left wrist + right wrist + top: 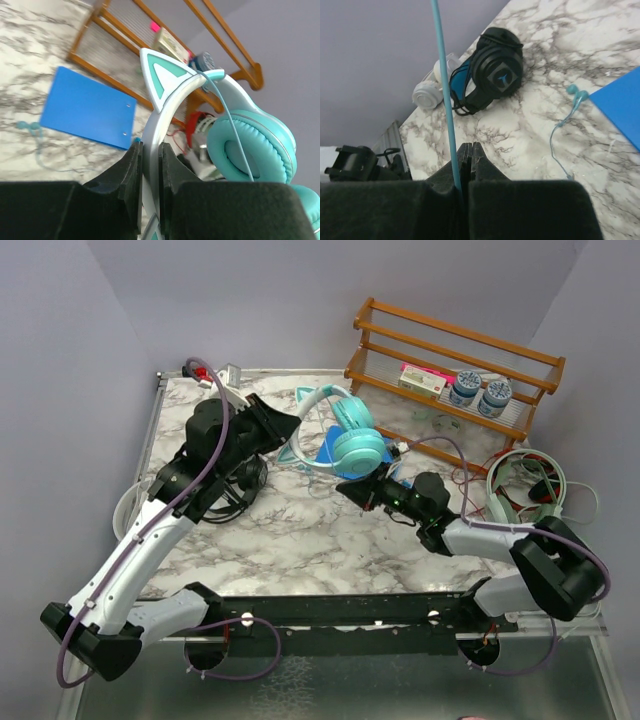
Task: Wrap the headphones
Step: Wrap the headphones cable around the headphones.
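The teal cat-ear headphones (352, 435) hang above the table's middle. My left gripper (288, 430) is shut on their silver-white headband (151, 125), just below a cat ear (160, 80), with a teal ear cup (250, 150) to the right. My right gripper (347, 489) is shut on their thin teal cable (445, 90), which runs taut up and out of the view. The black headphones with blue accents (490, 75) lie on the table under my left arm (235, 490). The white headphones (427, 92) lie just beyond them at the table's left edge.
A blue board (335, 455) lies flat under the teal headphones. Small teal earbuds (575, 95) with a cable lie beside it. A wooden rack (450, 370) with jars and a box stands back right. A tangle of pale green headphones and cables (525, 485) lies at the right edge.
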You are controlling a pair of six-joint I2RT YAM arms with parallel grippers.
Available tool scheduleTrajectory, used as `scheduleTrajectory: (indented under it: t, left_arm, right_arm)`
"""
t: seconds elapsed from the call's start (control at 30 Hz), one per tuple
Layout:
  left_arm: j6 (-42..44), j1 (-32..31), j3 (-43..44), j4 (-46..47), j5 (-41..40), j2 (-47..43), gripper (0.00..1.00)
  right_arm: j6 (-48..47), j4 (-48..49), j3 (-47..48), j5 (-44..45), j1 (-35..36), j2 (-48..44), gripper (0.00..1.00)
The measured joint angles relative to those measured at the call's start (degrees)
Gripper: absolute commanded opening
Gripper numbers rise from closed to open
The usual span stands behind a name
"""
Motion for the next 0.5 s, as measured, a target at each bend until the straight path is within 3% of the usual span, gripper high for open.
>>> scheduleTrajectory:
  t: [0.2, 0.5]
  left_arm:
    - [4.6, 0.2, -0.8, -3.6, -11.5, -2.9, 0.0]
    - [7.8, 0.2, -0.9, -6.2, -16.4, -3.2, 0.0]
  right_arm:
    - [-1.2, -7.2, -0.3, 9.7, 0.0, -7.8, 0.01]
    - [-1.4, -16.3, -0.4, 21.3, 0.0, -8.6, 0.01]
